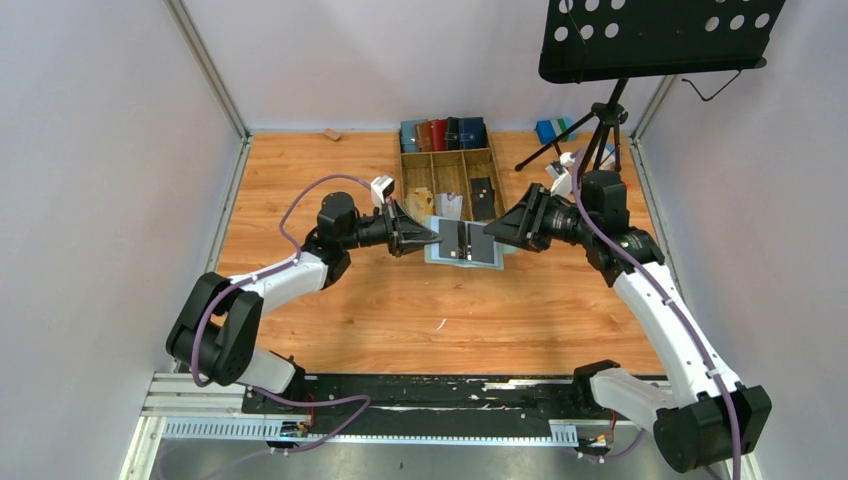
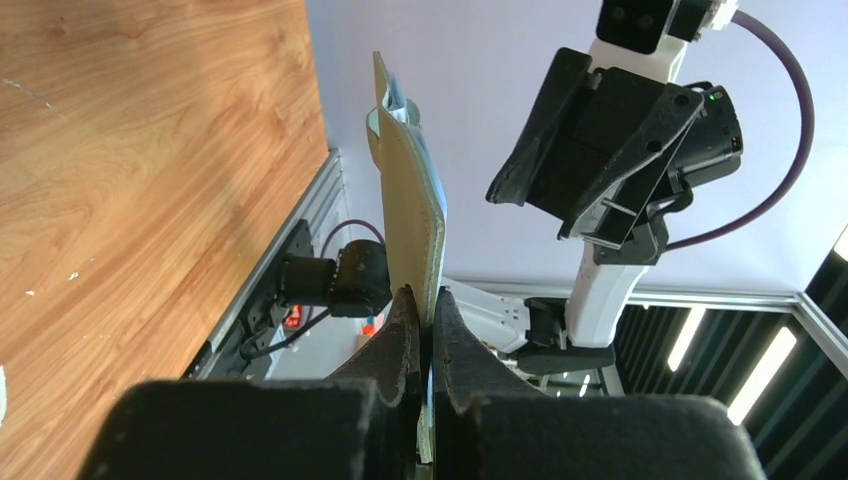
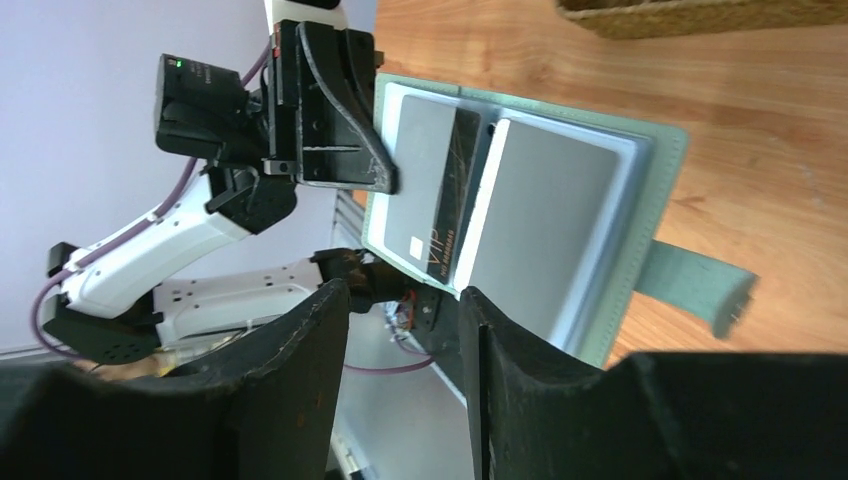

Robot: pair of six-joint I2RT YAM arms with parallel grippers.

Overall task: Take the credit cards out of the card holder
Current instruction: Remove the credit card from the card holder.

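Note:
The sage-green card holder (image 1: 497,262) lies open, held well above the table's middle. My left gripper (image 1: 432,238) is shut on its left edge; in the left wrist view the holder (image 2: 408,200) stands edge-on between the shut jaws (image 2: 425,305). Two dark credit cards (image 1: 452,238) sit in its pockets. In the right wrist view one is a dark card marked VIP (image 3: 430,190) and the other a grey card (image 3: 550,220), with the snap tab (image 3: 700,285) hanging at the right. My right gripper (image 1: 492,233) is open and empty at the holder's right side, fingers (image 3: 400,290) apart.
A wooden compartment tray (image 1: 405,180) stands just behind the holder, with a tan paper wad (image 1: 420,203) and a black item (image 1: 483,195) in it. A row of blue, brown and black wallets (image 1: 445,132) stands at its back. A music stand (image 1: 650,40) on a tripod stands at the back right.

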